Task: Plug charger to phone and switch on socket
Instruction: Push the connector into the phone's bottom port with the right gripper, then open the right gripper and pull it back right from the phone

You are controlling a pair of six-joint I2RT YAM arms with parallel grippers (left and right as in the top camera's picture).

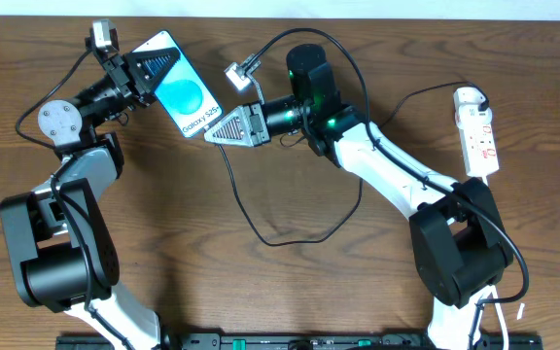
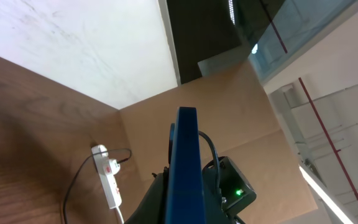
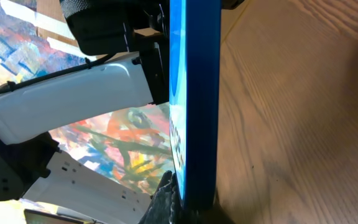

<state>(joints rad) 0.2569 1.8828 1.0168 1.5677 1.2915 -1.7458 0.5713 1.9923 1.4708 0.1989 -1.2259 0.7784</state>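
Over the far-left corner of the wooden table (image 1: 290, 292) my left claw (image 1: 158, 70) clamps the blue-screened Galaxy phone (image 1: 183, 97), my right claw (image 1: 220, 129) shut at its end.

The phone (image 1: 181, 95) screen reads "Galaxy S25+".

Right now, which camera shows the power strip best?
The overhead view. It shows the whole power strip lying flat, top face up, near the right edge of the table. The left wrist view catches it only small and far off at lower left, seen at a slant. The right wrist view does not show it.
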